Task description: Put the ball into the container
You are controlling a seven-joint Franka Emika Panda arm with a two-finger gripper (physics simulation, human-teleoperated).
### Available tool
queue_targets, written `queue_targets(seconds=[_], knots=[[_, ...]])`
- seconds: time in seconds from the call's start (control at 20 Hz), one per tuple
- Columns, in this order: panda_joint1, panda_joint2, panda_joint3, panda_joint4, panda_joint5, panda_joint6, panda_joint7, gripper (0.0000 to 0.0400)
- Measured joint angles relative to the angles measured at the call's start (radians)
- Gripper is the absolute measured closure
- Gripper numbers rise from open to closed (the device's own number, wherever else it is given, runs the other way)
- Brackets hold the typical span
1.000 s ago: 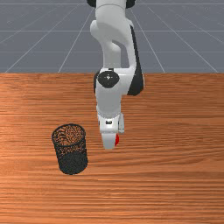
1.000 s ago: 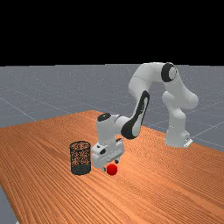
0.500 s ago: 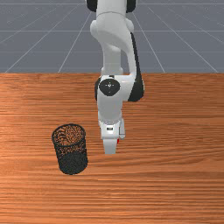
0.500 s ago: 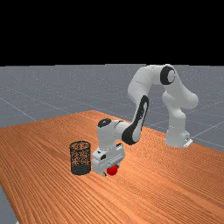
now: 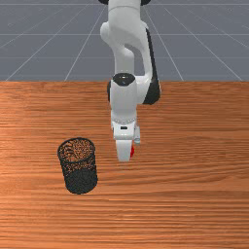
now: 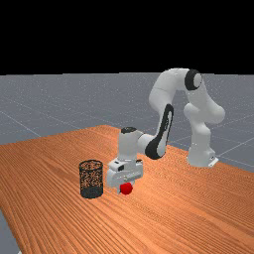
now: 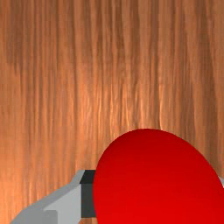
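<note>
And here I am, live from a simulator's world, a computer-drawn robot work area! Under me runs a broad wooden table (image 6: 54, 168), my own white arm (image 6: 162, 90) standing on it; beyond spreads a flat grey floor (image 6: 39, 104) ruled with thin pale lines, and above its far edge, solid black backdrop (image 6: 124, 34)!

The ball (image 7: 153, 183) looks smooth, the container (image 5: 81, 182) dark mesh, the table (image 5: 194, 194) grained, faintly glossy wood.

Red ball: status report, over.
Gripper shut on red ball. Ball outside black mesh bin, looks lower than its rim. Bin wall likely in the way without more lift.
</note>
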Motion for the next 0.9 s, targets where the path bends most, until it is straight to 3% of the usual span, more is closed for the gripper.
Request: queue_targets(seconds=[0.05,0.15,0.2,0.25,0.3,0.4,0.45,0.65,0.7,0.8,0.9], knots=[[0.000,-0.054,0.000,-0.021,0.000,-0.026,0.000,0.0120],[-0.006,-0.193,0.006,-0.105,0.002,0.057,-0.003,0.0120],[0.001,-0.240,-0.001,-0.046,0.000,-0.155,0.000,0.0120],[0.001,-0.270,-0.002,-0.032,-0.001,-0.208,0.001,0.0120],[0.001,-0.303,-0.001,-0.053,0.000,-0.172,0.000,0.0120],[0.000,-0.300,-0.002,0.035,0.000,-0.358,-0.005,0.0120],[-0.022,-0.283,0.007,0.073,-0.001,-0.418,-0.123,0.0120],[-0.112,-0.259,-0.020,0.108,0.016,-0.432,-0.300,0.0120],[-0.123,-0.255,-0.036,0.114,0.021,-0.434,-0.255,0.0121],[-0.119,-0.246,-0.077,0.122,-0.046,-0.422,-0.205,0.0121],[-0.156,-0.230,-0.079,0.146,-0.015,-0.433,-0.263,0.0121]])
